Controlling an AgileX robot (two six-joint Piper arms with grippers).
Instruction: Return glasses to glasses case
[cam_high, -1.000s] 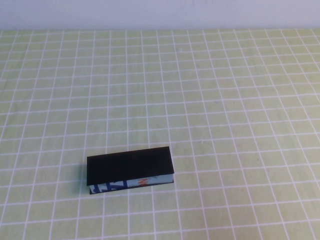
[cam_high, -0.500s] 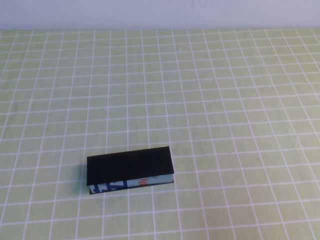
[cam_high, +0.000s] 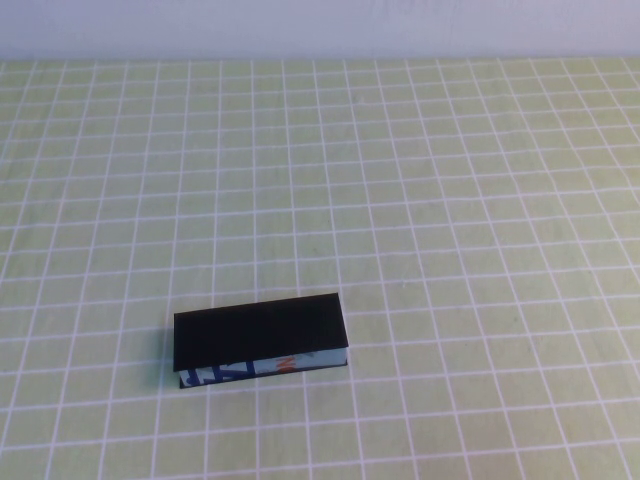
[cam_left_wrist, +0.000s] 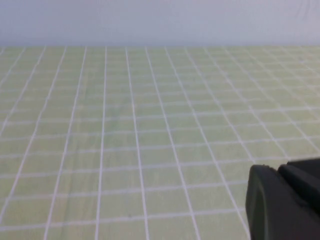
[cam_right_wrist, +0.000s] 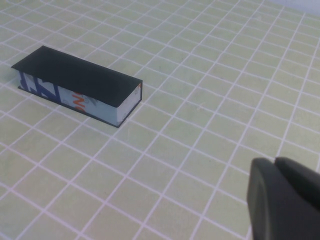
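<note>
The glasses case (cam_high: 260, 338) lies shut on the green checked cloth, left of centre and near the front edge. It has a black top and a blue, white and orange patterned side. In the right wrist view the glasses case (cam_right_wrist: 80, 81) lies well away from my right gripper (cam_right_wrist: 275, 161), which is shut on nothing. My left gripper (cam_left_wrist: 278, 168) hovers over bare cloth, its two dark fingers pressed together and empty. No glasses are in view. Neither arm appears in the high view.
The green cloth with a white grid (cam_high: 420, 200) covers the whole table. A pale wall (cam_high: 320, 25) runs along its far edge.
</note>
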